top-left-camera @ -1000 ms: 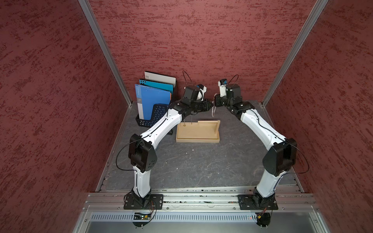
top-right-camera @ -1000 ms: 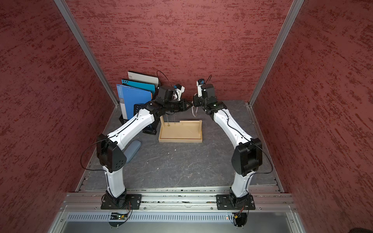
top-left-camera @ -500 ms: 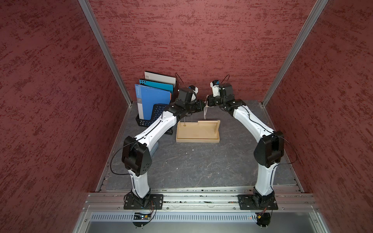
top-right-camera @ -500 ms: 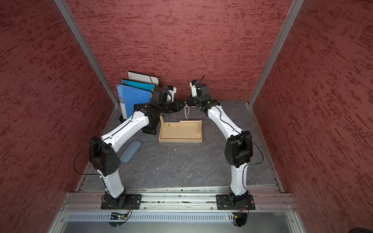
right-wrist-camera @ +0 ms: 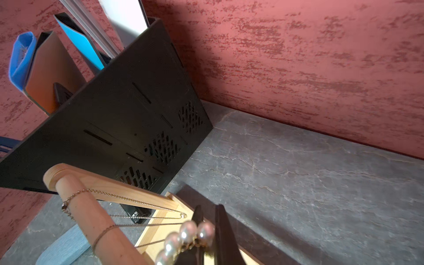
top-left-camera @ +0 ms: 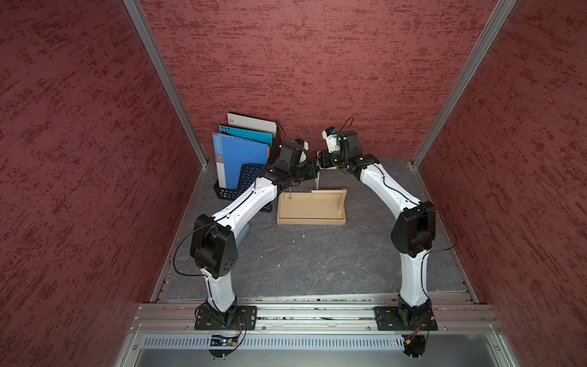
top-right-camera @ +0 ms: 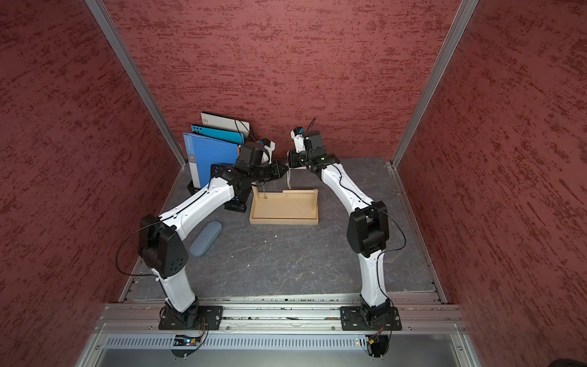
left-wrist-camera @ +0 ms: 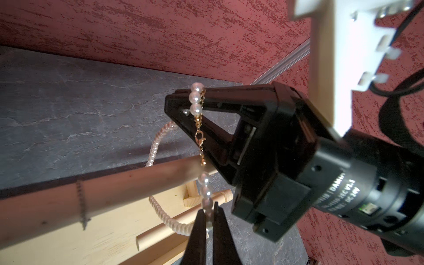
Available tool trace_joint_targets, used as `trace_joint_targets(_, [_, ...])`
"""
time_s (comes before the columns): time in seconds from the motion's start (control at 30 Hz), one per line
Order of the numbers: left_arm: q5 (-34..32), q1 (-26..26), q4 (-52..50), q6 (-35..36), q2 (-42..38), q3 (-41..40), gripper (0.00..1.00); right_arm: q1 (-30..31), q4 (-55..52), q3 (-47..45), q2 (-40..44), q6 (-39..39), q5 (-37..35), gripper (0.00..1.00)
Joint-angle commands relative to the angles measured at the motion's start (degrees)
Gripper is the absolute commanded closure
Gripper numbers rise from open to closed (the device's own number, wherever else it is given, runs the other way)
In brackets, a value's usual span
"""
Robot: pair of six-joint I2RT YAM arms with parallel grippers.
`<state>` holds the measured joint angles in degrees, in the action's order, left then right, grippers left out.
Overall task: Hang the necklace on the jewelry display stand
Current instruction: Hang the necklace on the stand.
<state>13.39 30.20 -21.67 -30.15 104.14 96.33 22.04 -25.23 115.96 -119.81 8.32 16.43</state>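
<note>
Pale-wood jewelry display stand (top-left-camera: 311, 221) stood on the slate-grey tabletop (top-left-camera: 301, 260), its tray base toward the middle and its round crossbar (left-wrist-camera: 114, 190) raised over the tray's 12 o'clock edge. The pearl necklace (left-wrist-camera: 196, 98) was held in the air at 12 o'clock of the tray, between the two arms, which met tip to tip in both top views.

The left gripper (left-wrist-camera: 208, 210) had its fingers pressed onto the pearl strand. The right gripper (left-wrist-camera: 183, 104) pinched a few pearls at the clasp end, with the gold lobster clasp (left-wrist-camera: 199, 137) and its short chain dangling below.

From the left wrist camera, the slack loop of pearls passed behind the crossbar. Whether it touched the wood could not be told.

A thin gold chain (right-wrist-camera: 128, 198) was already draped over the crossbar.

A black mesh file rack (top-left-camera: 235, 182) with blue folders (top-left-camera: 243, 157) stood at 10 o'clock of the tray. A grey-blue oblong case (top-right-camera: 206, 238) lay at 8 o'clock, partly under the left arm.
</note>
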Motion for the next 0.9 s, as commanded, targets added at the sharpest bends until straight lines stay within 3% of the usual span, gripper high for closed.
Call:
trace_joint_targets(0.0, [1.73,0.30,-1.79,0.22,-2.24,-1.37,1.00,-0.42,0.72,2.16,-1.40,-0.58,1.01,0.97])
trace_joint_targets(0.63, [2.76,-0.49,-0.37,0.80,-2.54,-3.35,1.00,-0.47,-1.50,1.02,-0.16,-9.17,1.41,0.86])
trace_joint_targets(0.87, [2.69,-0.58,-0.92,2.03,-3.33,-4.38,1.00,-0.51,-5.08,1.02,0.93,-17.18,1.44,0.81])
